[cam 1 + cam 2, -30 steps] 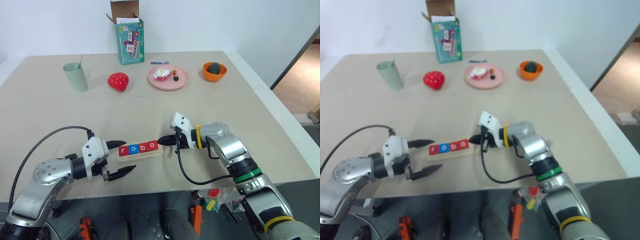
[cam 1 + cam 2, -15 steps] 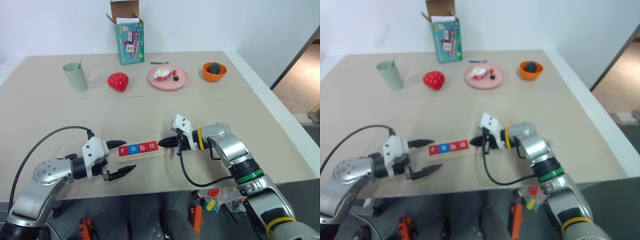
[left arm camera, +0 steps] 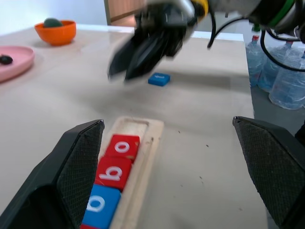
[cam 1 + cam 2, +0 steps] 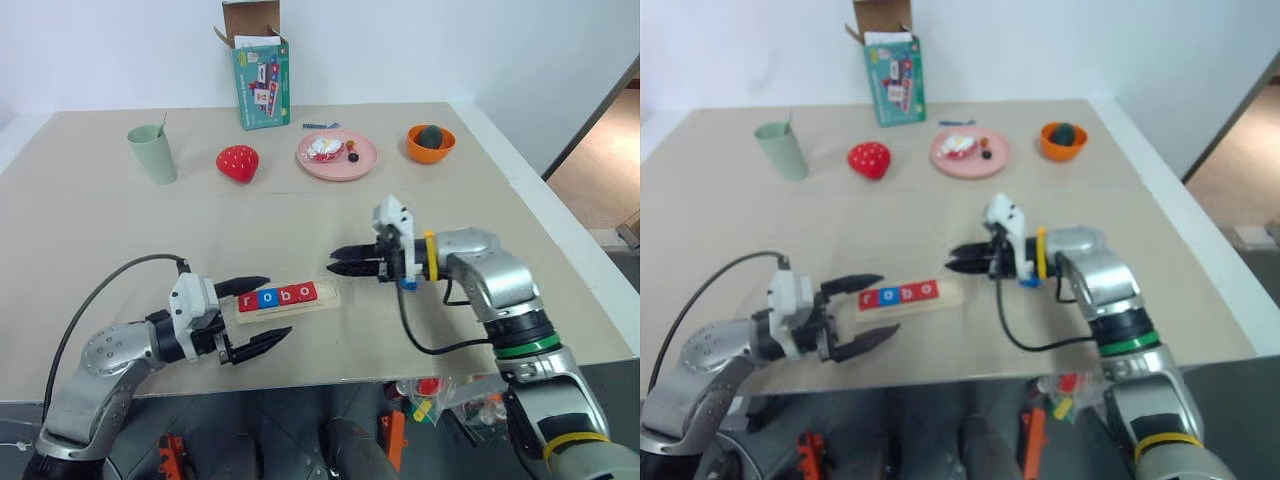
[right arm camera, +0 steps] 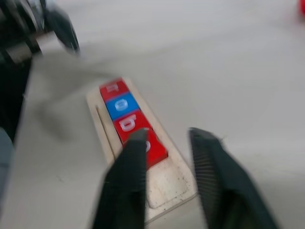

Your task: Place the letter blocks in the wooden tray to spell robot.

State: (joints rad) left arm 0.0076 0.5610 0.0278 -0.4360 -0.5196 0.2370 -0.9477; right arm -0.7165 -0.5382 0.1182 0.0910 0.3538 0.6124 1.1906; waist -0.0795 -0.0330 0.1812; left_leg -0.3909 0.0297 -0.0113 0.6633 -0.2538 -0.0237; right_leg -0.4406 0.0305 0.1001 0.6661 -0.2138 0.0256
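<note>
Left eye view: close to the near edge of the tabletop (image 4: 90,230), the left gripper (image 4: 256,314) lies low and level, pointing along the front edge toward the tray, its jaws spread wide and holding nothing. Just beyond its upper finger sits the wooden tray (image 4: 330,296), a pale strip lying roughly along the near edge. Four letter blocks (image 4: 277,297) fill it from the left end, reading r, o, b, o in red, blue, red, red. The slot at the right end is bare wood, so I'd judge the word four-fifths done, with only the last letter to go.

That last piece looks to be the small blue block (image 3: 158,79) lying flat on the tabletop just under the right wrist, well short of the tray; I can't read its letter.

The right gripper (image 4: 345,265) hangs above the tabletop, beyond the tray's empty end, pointing left and tipped slightly down. Its jaws stand partly apart with nothing between them.

Toward the far edge, well apart from all this, stand a green cup (image 4: 152,153), a red strawberry toy (image 4: 237,164), a pink plate (image 4: 364,165), an orange bowl (image 4: 430,143) and a green box (image 4: 260,80).
</note>
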